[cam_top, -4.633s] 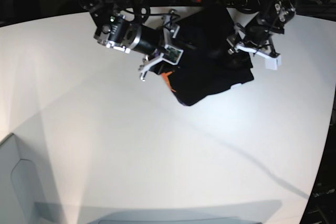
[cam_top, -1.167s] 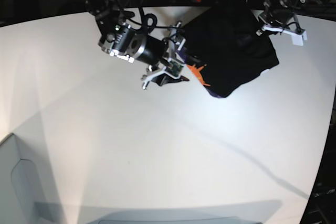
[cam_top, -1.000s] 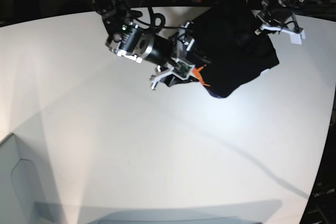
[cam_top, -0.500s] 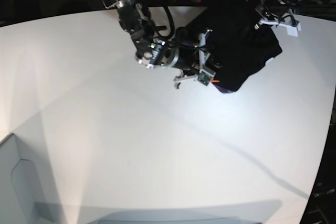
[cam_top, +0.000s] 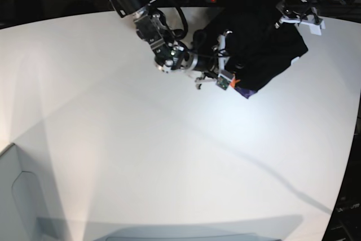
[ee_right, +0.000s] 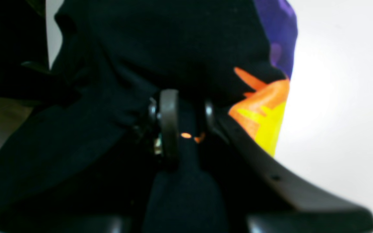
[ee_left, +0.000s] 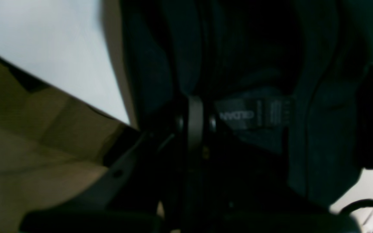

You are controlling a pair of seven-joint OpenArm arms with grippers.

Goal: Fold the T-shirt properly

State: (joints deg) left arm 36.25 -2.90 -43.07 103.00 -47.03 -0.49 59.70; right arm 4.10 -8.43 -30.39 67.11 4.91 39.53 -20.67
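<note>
While bunched into a dark mass at the far right of the white table (cam_top: 113, 139), near its back edge, hangs as a crumpled black T-shirt (cam_top: 259, 43) gathered between both arms. Looks mostly black and heavily creased in the base view, with no flat panel showing, only overlapping folds and a lower corner pointing toward the table's middle. Carries a bright print at that lower corner (cam_top: 240, 86): orange and yellow flame-like shapes under a purple area, seen large in the right wrist view (ee_right: 264, 103) at the cloth's right edge. Shows also a small neck label (ee_left: 254, 113) with pale lettering in the left wrist view, set among dark vertical folds, blurred.

Gripped at the lower left edge by the right gripper (cam_top: 223, 69), reaching in from the base view's left; jaws nearly together and clamped on a fold of black cloth, as the right wrist view (ee_right: 181, 111) shows cloth pinched between them, just beside the print. Gripped at the upper right by the left gripper (cam_top: 293, 12), near the table's back edge; jaws pressed tight with shirt fabric around them, close beside the label in the left wrist view (ee_left: 194, 121).
</note>
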